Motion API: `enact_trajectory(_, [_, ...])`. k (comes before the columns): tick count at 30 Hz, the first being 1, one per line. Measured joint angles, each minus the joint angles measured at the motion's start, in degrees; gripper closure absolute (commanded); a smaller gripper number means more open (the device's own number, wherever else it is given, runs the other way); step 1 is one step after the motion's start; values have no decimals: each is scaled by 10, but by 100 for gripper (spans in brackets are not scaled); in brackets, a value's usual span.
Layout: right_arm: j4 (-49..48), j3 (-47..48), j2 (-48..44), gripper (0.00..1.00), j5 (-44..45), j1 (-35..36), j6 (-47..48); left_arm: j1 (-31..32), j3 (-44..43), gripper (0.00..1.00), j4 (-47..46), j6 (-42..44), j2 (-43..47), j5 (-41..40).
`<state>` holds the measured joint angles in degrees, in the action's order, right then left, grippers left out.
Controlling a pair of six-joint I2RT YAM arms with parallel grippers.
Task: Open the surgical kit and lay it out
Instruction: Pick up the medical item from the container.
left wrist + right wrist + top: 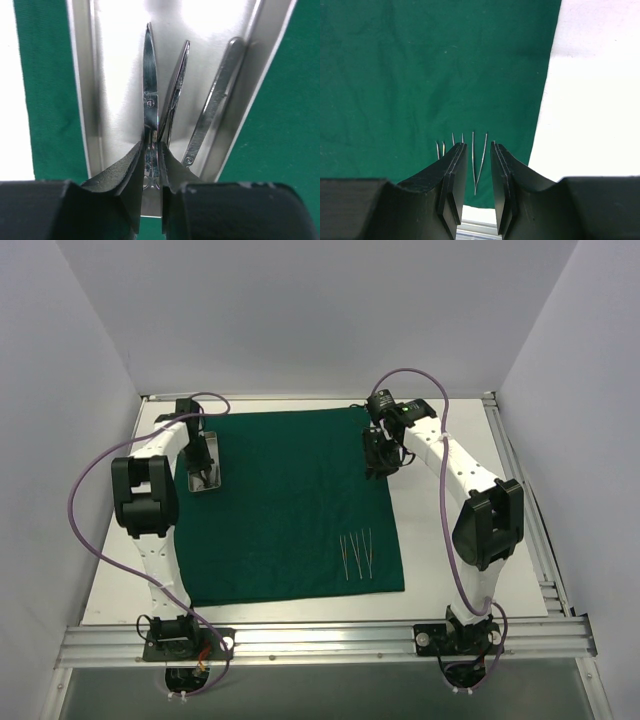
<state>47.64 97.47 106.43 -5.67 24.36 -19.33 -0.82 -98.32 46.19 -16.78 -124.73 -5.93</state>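
Left wrist view: left gripper [151, 150] is closed on scissors [150, 90] in the tray [117, 70], at far left corner of the cloth [290, 510]. The right gripper [478, 147] is open over its far right corner; tweezers [356, 555] lie near its front right corner.

A robotics lab cell; plain white walls [300, 310] box a tabletop [420, 605] edged by aluminium rail [320, 640].

Overhead camera looks down on the whole cloth [290, 510]. Left wrist camera hugs the tray [117, 75] just past its fingertips [131, 167]. Right wrist camera, higher, faces tweezers [479, 160]. Overhead shows both.
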Motion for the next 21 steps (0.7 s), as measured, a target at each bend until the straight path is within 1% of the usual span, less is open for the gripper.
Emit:
enact_trajectory(3, [-1,0,0,74,-2,0,-1,-5,0,79,0,-1,0,2])
enact_trajectory(4, [-1,0,0,74,-2,0,-1,-7,0,84,0,-1,0,2])
enact_trajectory(5, [-2,-1,0,74,-2,0,-1,-8,0,87,0,-2,0,3])
enact_trajectory(11, [-3,-6,0,74,-4,0,-1,-8,0,98,-1,-3,0,4])
enact_trajectory(21, [-9,-6,0,74,-12,0,0,-8,-13,98,6,-4,2,11])
